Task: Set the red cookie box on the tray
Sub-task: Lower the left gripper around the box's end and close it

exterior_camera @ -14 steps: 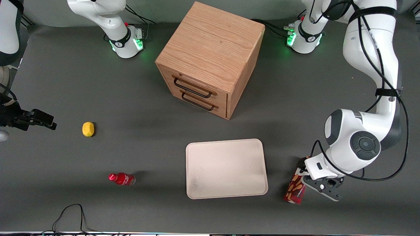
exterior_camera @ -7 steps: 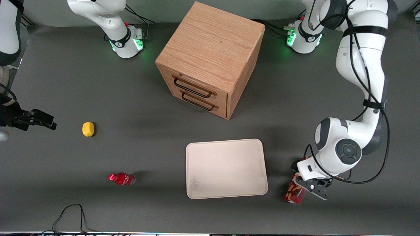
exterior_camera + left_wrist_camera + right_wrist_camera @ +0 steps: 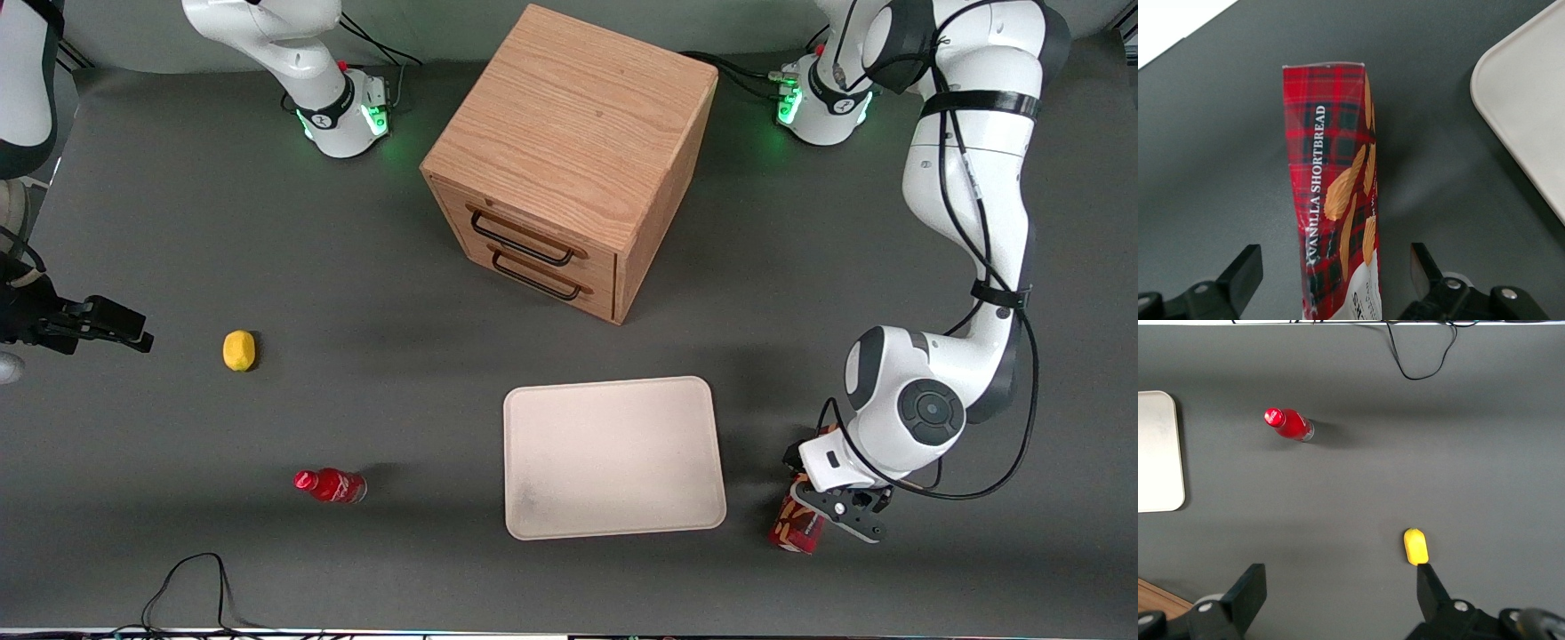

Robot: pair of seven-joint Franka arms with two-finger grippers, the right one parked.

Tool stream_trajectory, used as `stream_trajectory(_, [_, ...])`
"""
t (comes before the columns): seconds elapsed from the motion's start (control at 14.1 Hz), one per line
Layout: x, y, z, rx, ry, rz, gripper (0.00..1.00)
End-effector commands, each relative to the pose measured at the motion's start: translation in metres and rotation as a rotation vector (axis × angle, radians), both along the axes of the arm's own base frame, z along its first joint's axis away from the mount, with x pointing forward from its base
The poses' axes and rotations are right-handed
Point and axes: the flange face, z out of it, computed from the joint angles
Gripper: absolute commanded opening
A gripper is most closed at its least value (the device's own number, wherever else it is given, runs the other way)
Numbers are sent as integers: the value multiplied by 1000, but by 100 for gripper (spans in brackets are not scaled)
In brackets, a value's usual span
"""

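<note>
The red cookie box (image 3: 794,526) lies on the grey table beside the tray's short side, toward the working arm's end. In the left wrist view the red cookie box (image 3: 1331,193) is a plaid red box with tan cookie pictures and a white end. My left gripper (image 3: 822,502) hangs directly over it. The gripper (image 3: 1335,267) is open, with one finger (image 3: 1245,267) on each long side of the box and a gap on both sides. The cream-white tray (image 3: 613,458) lies empty close by, and its corner shows in the left wrist view (image 3: 1531,100).
A wooden two-drawer cabinet (image 3: 569,160) stands farther from the front camera than the tray. A small red bottle (image 3: 329,485) and a yellow lemon (image 3: 238,349) lie toward the parked arm's end. A black cable (image 3: 191,578) loops at the table's near edge.
The working arm's gripper has come straight down closer over the cookie box. The box has not moved.
</note>
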Motion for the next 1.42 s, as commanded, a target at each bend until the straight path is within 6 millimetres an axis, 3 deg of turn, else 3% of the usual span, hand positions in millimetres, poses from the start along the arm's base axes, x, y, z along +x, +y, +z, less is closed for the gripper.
stream_trajectory(0.0, [0,-1,1,29,-23,-20,83])
stream_trajectory(0.14, [0,1,2,57,-27,-36,61])
stream_trajectory(0.21, [-1,1,1,58,-22,-27,44])
stream_trajectory(0.43, [-1,-2,2,79,-28,28,7])
stream_trajectory(0.5, [-2,-2,3,89,-32,49,0])
stream_trajectory(0.71, [-1,-4,10,92,-39,55,0])
stream_trajectory(0.92, [-2,-3,38,106,-12,64,0])
stream_trajectory(1.35, [-15,-1,146,125,14,92,0])
